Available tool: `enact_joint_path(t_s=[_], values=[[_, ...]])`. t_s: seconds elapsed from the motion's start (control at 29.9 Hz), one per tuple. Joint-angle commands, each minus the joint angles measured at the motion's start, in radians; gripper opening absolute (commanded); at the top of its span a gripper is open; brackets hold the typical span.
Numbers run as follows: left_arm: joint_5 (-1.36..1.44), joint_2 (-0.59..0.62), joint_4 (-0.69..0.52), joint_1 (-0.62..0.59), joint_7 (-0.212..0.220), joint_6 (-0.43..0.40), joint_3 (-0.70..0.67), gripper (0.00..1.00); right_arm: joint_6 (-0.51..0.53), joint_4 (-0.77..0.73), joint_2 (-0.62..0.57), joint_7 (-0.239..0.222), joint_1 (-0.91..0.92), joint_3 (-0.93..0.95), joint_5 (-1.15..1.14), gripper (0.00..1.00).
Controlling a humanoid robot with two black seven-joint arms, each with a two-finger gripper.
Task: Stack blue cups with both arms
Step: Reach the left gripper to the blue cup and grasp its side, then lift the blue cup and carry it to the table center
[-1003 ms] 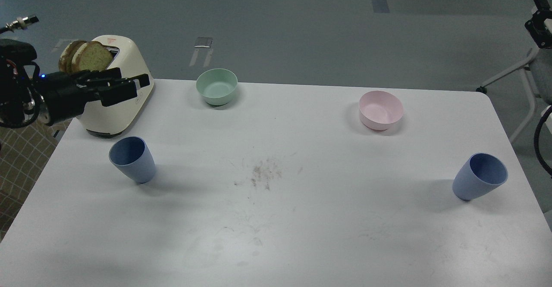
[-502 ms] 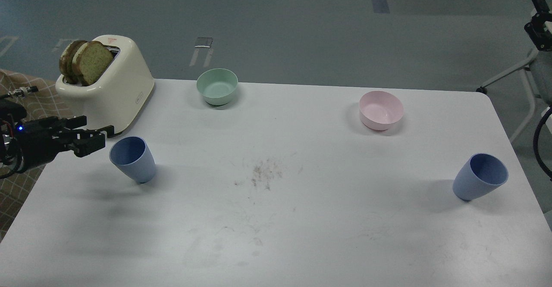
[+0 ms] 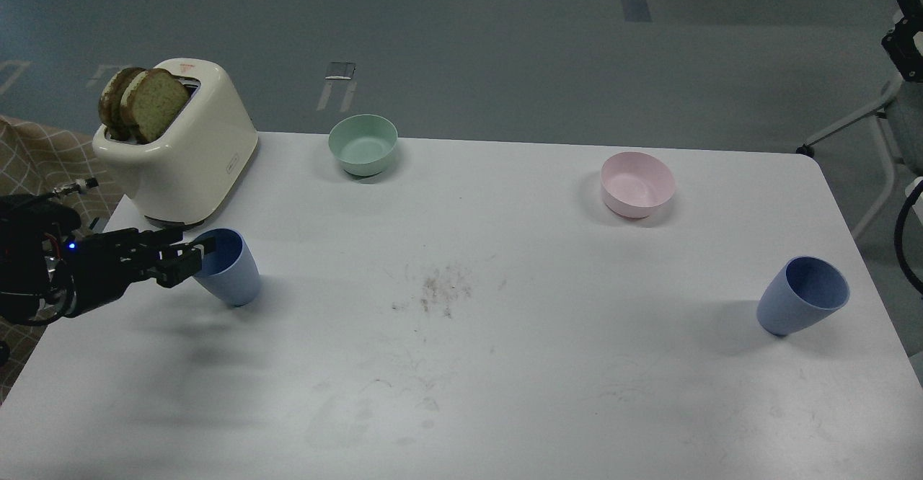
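Blue cups: one (image 3: 225, 267) stands upright right at the left gripper (image 3: 189, 255), whose dark tips overlap its near rim; whether the fingers are spread or closed cannot be told; the other cup (image 3: 802, 296) stands far across the table (image 3: 461, 393) to the gripper's right.

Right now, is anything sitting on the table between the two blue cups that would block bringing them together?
Nothing visible does. Between the left blue cup and the right blue cup the table shows only smudges. The green bowl, pink bowl and toaster stand farther back.
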Motion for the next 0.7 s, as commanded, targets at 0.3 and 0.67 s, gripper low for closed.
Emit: enact_joint_path(t_s=[0.3, 0.67], values=[[-0.003, -0.031, 0.056, -0.007, -0.006, 0.0, 0.005, 0.0, 0.0, -0.002, -0.005, 0.0, -0.001, 0.012, 0.0, 1.0], [0.0, -0.005, -0.042, -0.248, -0.006, -0.075, 0.006, 0.0, 0.0, 0.001, -0.018, 0.0, -0.044, 0.068, 0.0, 1.0]])
